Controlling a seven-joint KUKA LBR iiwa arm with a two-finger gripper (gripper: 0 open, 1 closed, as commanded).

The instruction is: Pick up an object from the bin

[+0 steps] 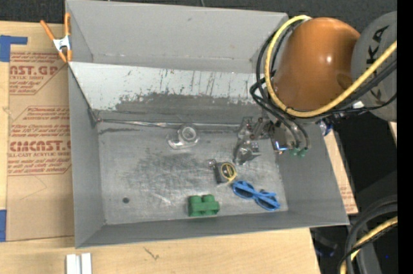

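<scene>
A small dark round item with a yellow ring point(225, 171) is located on the floor of the bin point(145, 169), right of centre. The gripper point(247, 149) is positioned just beside it, toward the back; whether it is released or clenched cannot be told. A blue looped item point(257, 195) and a green block point(203, 205) lie nearby. Black lettering on the arm's white casing point(382, 40) is cut off and unreadable.

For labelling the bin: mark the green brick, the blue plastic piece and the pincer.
green brick point(203, 204): camera view, middle of its top.
blue plastic piece point(256, 195): camera view, its middle.
pincer point(246, 151): camera view, its lower tip.
</scene>
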